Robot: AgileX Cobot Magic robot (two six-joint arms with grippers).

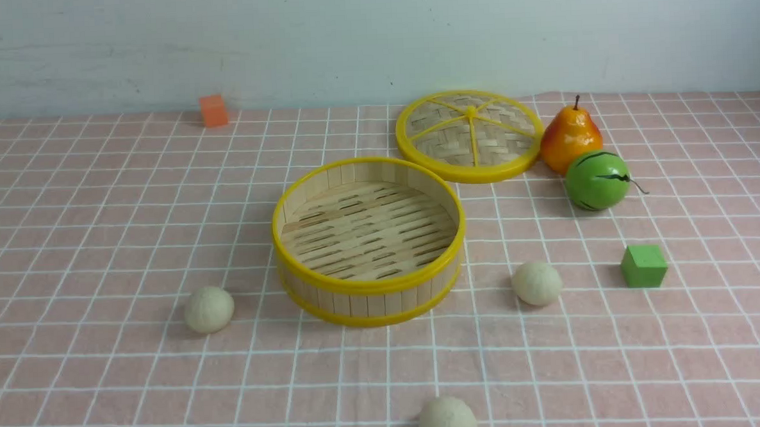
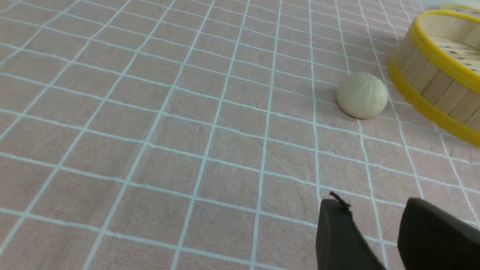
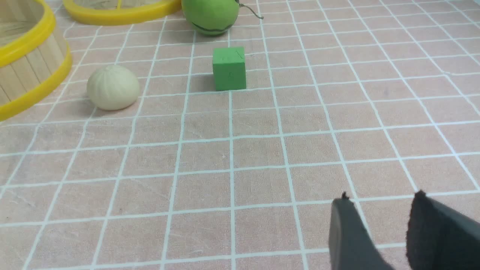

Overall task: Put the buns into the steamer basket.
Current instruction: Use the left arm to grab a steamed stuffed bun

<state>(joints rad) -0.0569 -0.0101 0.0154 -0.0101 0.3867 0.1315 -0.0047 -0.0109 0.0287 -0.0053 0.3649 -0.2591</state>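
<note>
A counter [image 1: 98, 219] draped in pink checked cloth is seen. A round bamboo-slat steamer basket with yellow rims [image 1: 371, 297] is set on it. Behind the basket to the right are placed a woven lid with yellow spokes [image 1: 471, 132], an orange-yellow pear [image 1: 569, 138] and a green striped fruit [image 1: 596, 179]. One cream-white pleated bun [image 1: 209, 309] is laid left of the basket, a second bun [image 1: 536, 283] right of it, a third bun [image 1: 447, 421] in front. A green cube [image 1: 643, 265] is seen further right. The left claw [image 2: 373, 204] and right claw [image 3: 381, 197] are held parted, gripping nothing.
</note>
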